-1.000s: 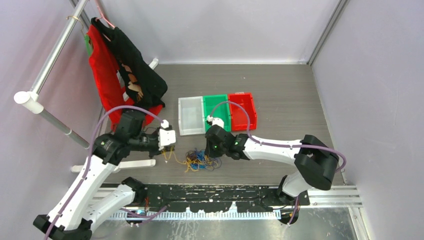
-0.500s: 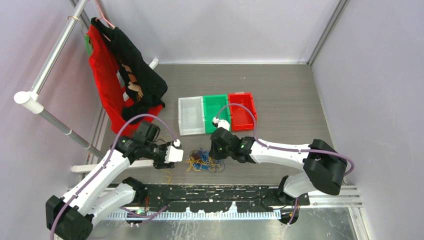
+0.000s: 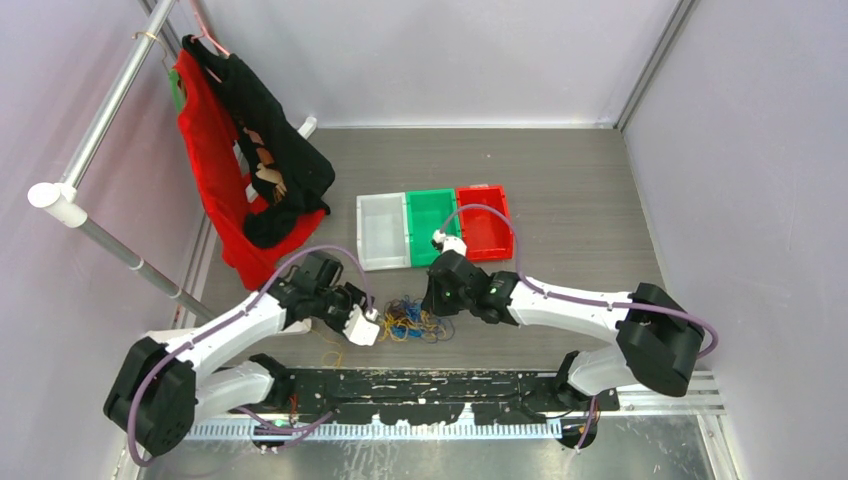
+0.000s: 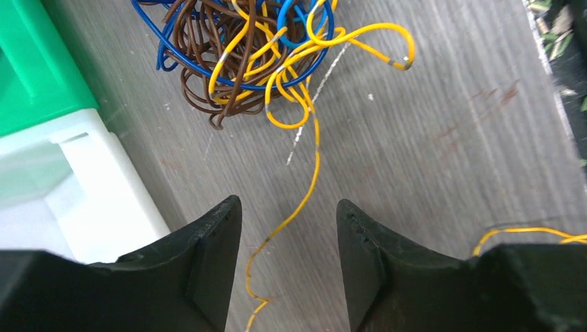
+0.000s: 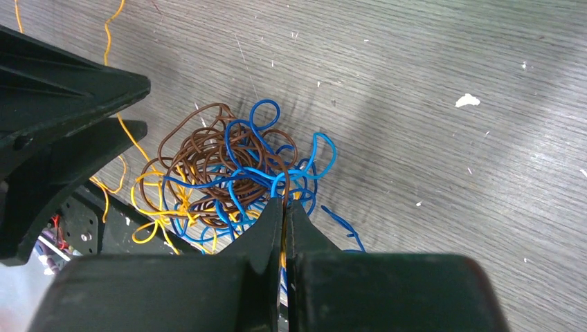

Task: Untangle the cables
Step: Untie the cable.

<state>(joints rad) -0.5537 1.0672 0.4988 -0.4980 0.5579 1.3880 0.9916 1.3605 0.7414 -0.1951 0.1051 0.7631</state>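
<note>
The cables [image 3: 412,322] are a small tangle of blue, yellow and brown strands on the grey table, between my two grippers. My left gripper [image 3: 366,327] sits just left of the tangle. In the left wrist view it [image 4: 287,204] is open, and one yellow strand [image 4: 304,190] trails from the tangle [image 4: 242,48] across the table between its fingers. My right gripper [image 5: 284,205] is shut on strands at the far right edge of the tangle [image 5: 221,162]; a thin brown and yellow strand shows pinched between its jaws.
White [image 3: 382,232], green [image 3: 432,222] and red [image 3: 484,222] bins stand in a row just behind the tangle. A loose yellow strand [image 3: 331,350] lies by the black rail [image 3: 420,385]. Red and black clothes [image 3: 250,150] hang on a rack at back left.
My left gripper opened, let go of the yellow strand it held, and moved down beside the tangle. The right gripper stayed shut and shifted slightly right.
</note>
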